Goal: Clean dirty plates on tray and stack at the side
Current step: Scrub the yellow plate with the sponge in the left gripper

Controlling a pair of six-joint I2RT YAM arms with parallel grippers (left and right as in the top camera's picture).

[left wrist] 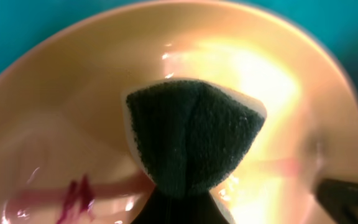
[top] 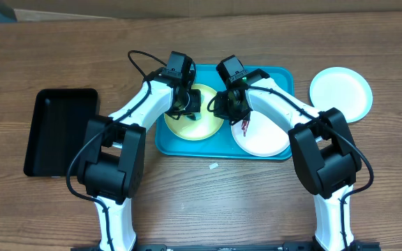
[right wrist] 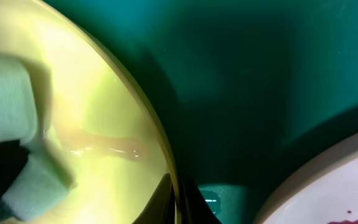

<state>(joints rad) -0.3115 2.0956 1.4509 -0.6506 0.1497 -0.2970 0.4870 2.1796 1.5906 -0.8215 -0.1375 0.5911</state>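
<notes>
Sponge (left wrist: 191,137) fills your left wrist view, clamped in the left tool (top: 189,110) and pressed onto the yellow-green plate (top: 204,127), where a reddish smear (left wrist: 73,199) and a pink streak remain. Your right tool (right wrist: 174,200) pinches that plate's rim, steadying it on the tray (top: 281,75). Beside it, the white plate (top: 264,139) is smeared, unwiped. The third plate (top: 340,94) sits aside on the tabletop (top: 208,202), apparently clean. I'd call it about a third done.
</notes>
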